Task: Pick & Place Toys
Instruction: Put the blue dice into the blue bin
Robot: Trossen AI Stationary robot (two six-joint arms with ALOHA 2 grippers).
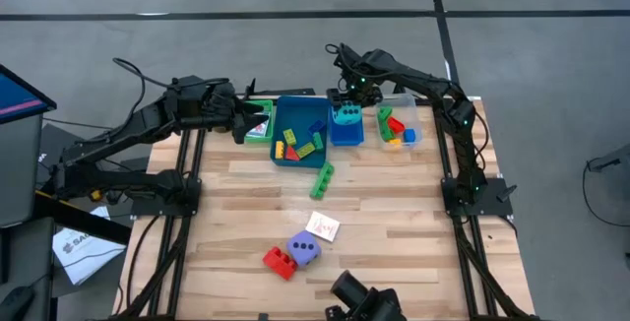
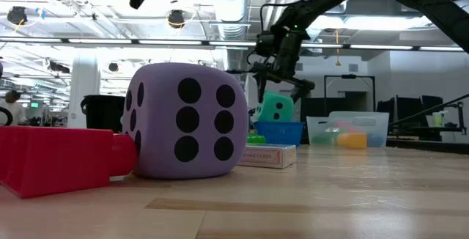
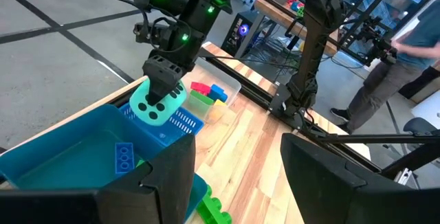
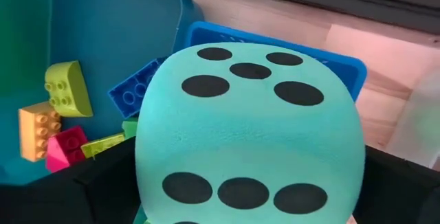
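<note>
My right gripper (image 1: 345,102) is open around the teal dotted dice (image 1: 346,115) over the small blue basket (image 1: 346,134) at the table's far side. The dice also shows in the low view (image 2: 277,108) and the left wrist view (image 3: 158,104). My left gripper (image 1: 258,122) is open and empty by the green tray (image 1: 258,134), left of the blue tray (image 1: 295,154). That tray holds several bricks. A green brick (image 1: 322,178), a white card (image 1: 323,226), the purple dice (image 1: 303,250) and a red brick (image 1: 280,261) lie on the table. My right gripper has the teal dice between its two open fingers (image 4: 103,183), at two opposite faces (image 4: 148,176). The fingers come from above, pointing down. The dice is upright at the rim of the small blue basket (image 3: 180,122). I cannot tell whether its underside touches the basket.
A clear tray (image 1: 399,129) with red, green, yellow and blue bricks stands right of the basket. A dark object (image 1: 356,296) sits at the near edge. The middle of the wooden table (image 1: 394,213) holds the white card. A person (image 3: 412,38) stands in the room beyond the table.
</note>
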